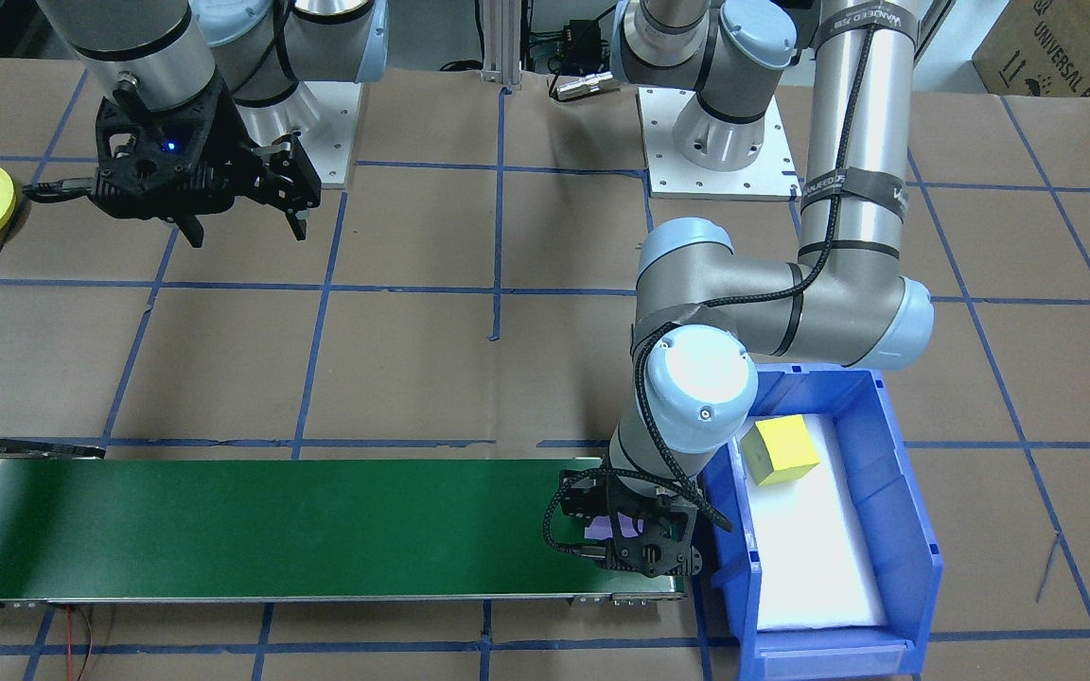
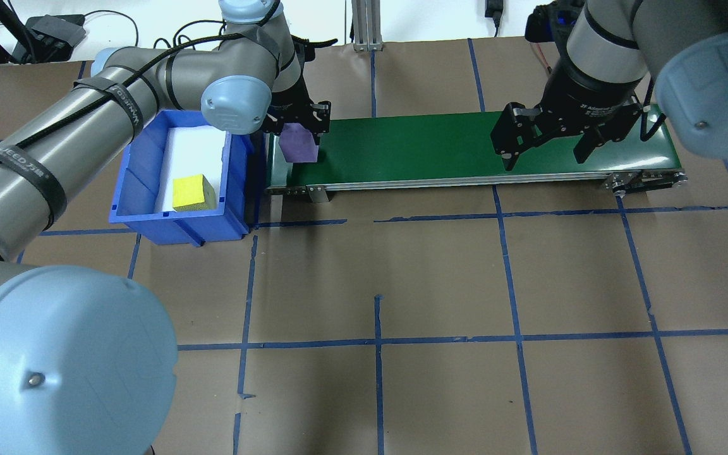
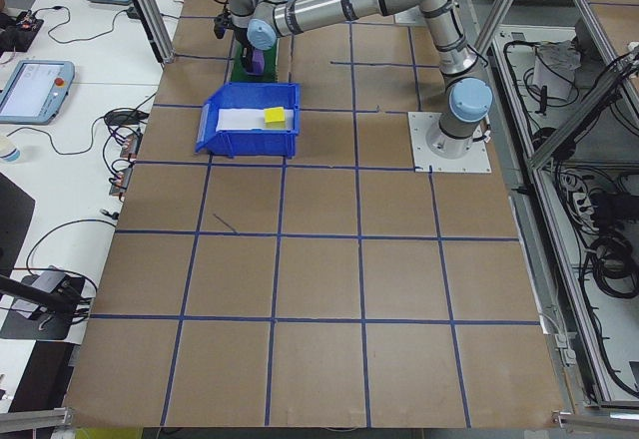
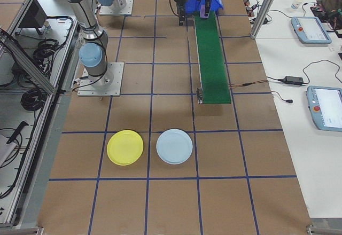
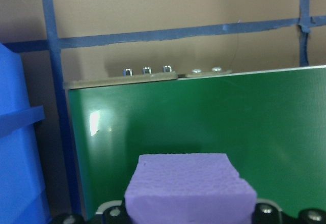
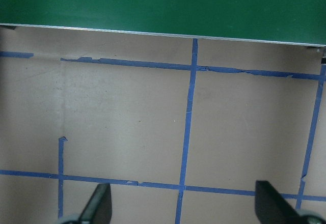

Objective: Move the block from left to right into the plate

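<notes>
A purple block (image 2: 299,144) sits between the fingers of my left gripper (image 2: 297,150), which is letting go of it at the left end of the green conveyor belt (image 2: 440,142). In the left wrist view the purple block (image 5: 191,188) fills the bottom of the frame, with the belt (image 5: 204,127) beneath it; whether it touches the belt I cannot tell. My right gripper (image 2: 544,161) hangs open and empty above the table, on the robot's side of the belt's right end. The yellow plate (image 4: 125,147) lies on the table beyond that end.
A blue bin (image 2: 174,221) holding a yellow block (image 2: 193,193) on a white liner stands just left of the belt. A light blue plate (image 4: 174,146) lies beside the yellow plate. Blue tape lines grid the brown table.
</notes>
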### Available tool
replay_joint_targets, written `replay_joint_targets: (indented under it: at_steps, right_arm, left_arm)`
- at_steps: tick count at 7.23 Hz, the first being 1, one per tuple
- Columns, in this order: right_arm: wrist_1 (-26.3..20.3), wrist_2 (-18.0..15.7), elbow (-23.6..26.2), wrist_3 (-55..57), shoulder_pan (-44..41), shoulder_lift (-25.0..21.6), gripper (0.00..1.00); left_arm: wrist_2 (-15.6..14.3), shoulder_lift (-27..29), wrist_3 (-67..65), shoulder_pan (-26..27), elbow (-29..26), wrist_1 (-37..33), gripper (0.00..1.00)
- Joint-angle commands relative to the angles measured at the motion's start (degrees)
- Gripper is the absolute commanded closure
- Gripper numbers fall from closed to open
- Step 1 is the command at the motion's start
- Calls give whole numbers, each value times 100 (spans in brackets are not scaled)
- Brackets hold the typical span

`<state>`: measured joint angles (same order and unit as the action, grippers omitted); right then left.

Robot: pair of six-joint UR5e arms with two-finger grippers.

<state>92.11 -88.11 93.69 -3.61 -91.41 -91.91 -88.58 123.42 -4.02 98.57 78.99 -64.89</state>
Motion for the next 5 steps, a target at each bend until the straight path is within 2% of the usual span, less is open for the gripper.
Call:
replay_joint_targets:
  at_steps: [1,2,3,4,5]
  right_arm:
    - [0,5,0,0,0,6,0]
    - [0,-4,0,0,0,-2,0]
    - [0,-4,0,0,0,-3,0]
    - [0,-4,0,0,0,-3,0]
    - [0,-4,0,0,0,6,0]
  left_arm:
    - [16,-264,-63,4,-50,11,0]
    - [259,-632,-38,4,-59,-50,0]
    - [331,-905,-3,-39,-59,-77,0]
    - [263,-1082,23,-161,80,-103,0]
    - [218,-1232,24,-598,143,-155,0]
